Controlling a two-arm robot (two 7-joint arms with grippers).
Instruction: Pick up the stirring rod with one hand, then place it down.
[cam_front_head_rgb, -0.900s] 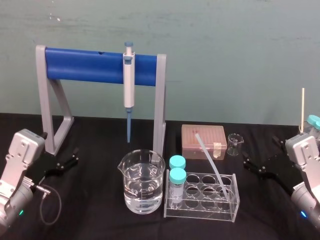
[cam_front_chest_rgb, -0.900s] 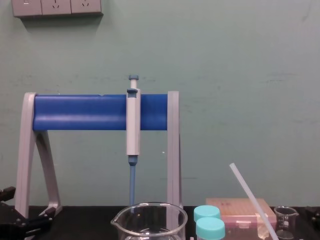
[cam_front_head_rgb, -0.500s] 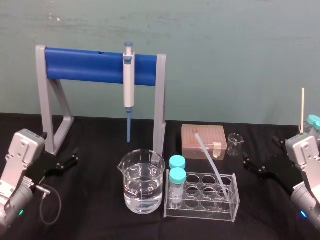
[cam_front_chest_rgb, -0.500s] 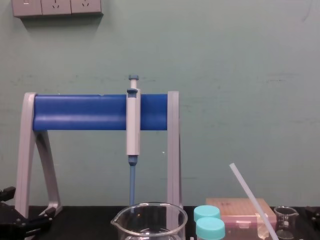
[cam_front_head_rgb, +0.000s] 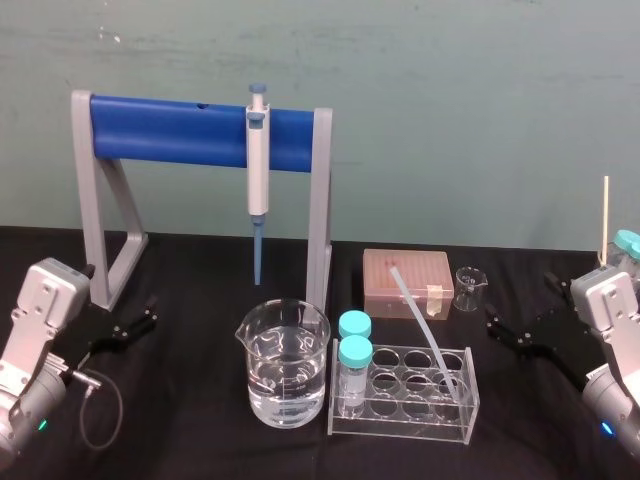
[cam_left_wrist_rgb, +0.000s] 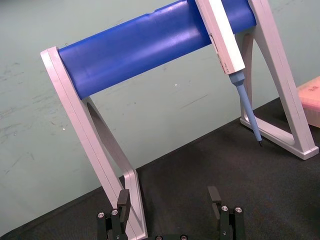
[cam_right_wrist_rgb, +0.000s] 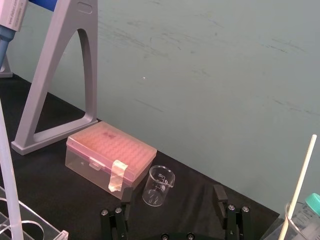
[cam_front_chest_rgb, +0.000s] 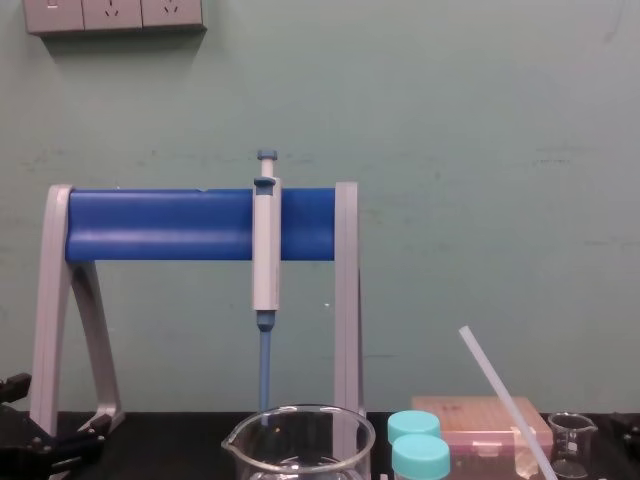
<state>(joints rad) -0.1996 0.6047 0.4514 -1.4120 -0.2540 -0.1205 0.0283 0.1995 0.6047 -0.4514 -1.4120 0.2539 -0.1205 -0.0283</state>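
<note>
The stirring rod (cam_front_head_rgb: 424, 330) leans in the tube rack (cam_front_head_rgb: 400, 425), its top tilted back-left, to the left of the spread right gripper (cam_front_head_rgb: 520, 300), which is nearer than the spread left gripper (cam_front_head_rgb: 150, 310).

The rod (cam_front_head_rgb: 413, 303) is translucent white, the box (cam_front_head_rgb: 405, 280) pink. The stand (cam_front_head_rgb: 170, 130) has a blue bar and grey legs.

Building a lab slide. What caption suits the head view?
The stirring rod leans in the tube rack, untouched, with left gripper and right gripper open on either side.
</note>
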